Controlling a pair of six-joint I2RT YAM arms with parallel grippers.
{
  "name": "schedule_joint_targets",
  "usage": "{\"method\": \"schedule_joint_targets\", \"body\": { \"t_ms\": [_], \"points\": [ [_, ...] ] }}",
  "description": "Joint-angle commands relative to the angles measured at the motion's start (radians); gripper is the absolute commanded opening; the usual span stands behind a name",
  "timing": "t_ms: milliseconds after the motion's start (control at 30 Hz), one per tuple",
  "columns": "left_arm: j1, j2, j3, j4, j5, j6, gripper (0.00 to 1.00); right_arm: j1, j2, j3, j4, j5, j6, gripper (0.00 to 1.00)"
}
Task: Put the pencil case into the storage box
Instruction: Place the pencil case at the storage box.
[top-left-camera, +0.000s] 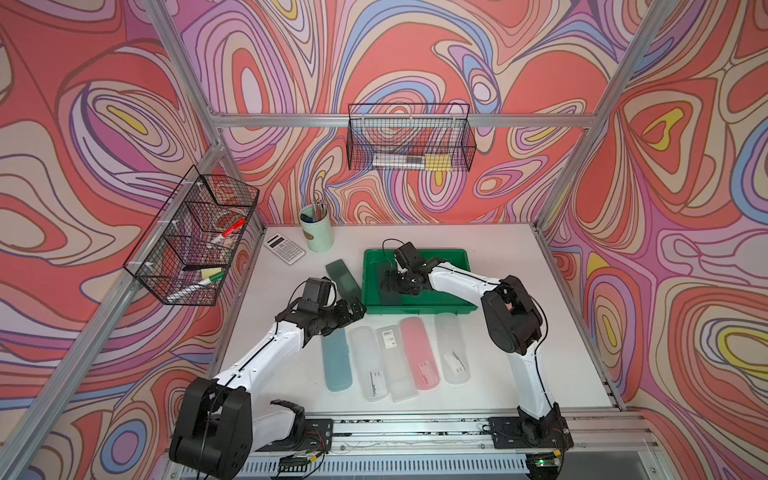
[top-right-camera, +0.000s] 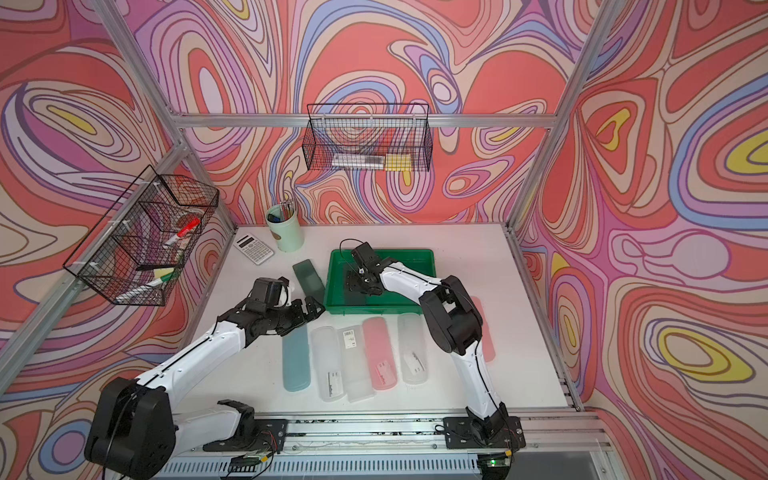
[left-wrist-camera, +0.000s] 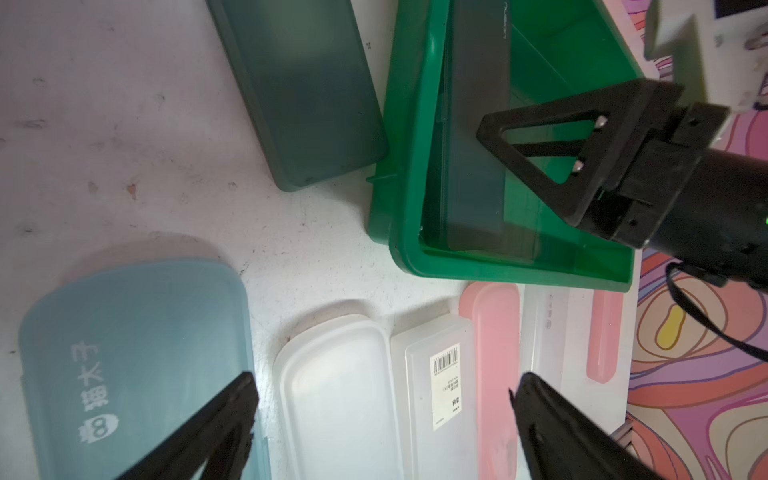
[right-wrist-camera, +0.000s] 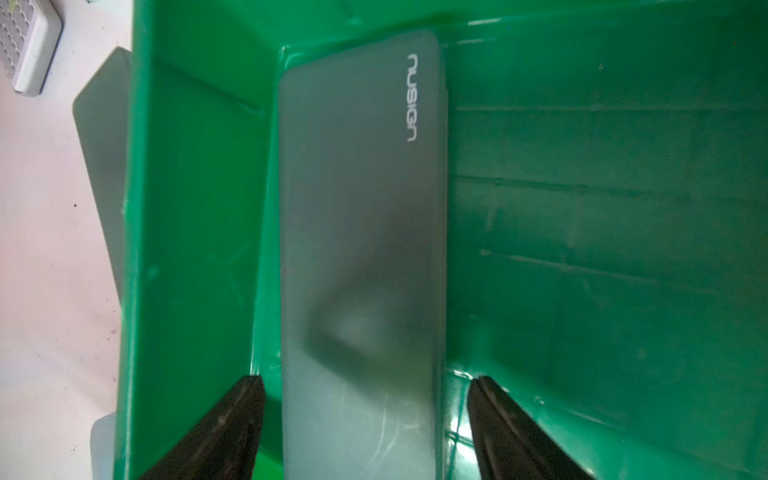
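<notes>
Now, left jaws wide, empty, right jaws apart astride pencil case (right-wrist-camera: 361, 208) in storage box (right-wrist-camera: 195, 187).

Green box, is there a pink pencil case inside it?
No, the only pencil case lying in the green box is a dark grey pencil case.

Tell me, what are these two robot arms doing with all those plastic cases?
The right gripper hangs inside the green storage box, jaws open astride a dark grey pencil case lying flat beside one wall, with a gap on each side. The left gripper hovers open and empty over a row of pencil cases on the table.
</notes>
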Motion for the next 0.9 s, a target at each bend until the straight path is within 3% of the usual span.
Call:
{"method": "schedule_joint_targets", "body": {
  "t_ms": [0,533,700,867],
  "points": [
    [0.003,-0.012,-0.003,0.021,0.017,-0.008,0.99,0.002,0.017,0.014,0.061,-0.069,0.025,0.79],
    [0.002,-0.033,-0.001,0.014,0.030,-0.007,0.99,0.010,0.030,-0.044,0.261,-0.164,0.187,0.80],
    [0.002,-0.092,-0.021,-0.027,0.023,-0.002,0.99,0.013,-0.022,-0.042,0.225,-0.113,0.180,0.83],
    [0.002,-0.115,-0.024,-0.040,0.030,-0.015,0.99,0.014,-0.167,-0.073,0.102,-0.009,0.137,0.84]
  ]
}}
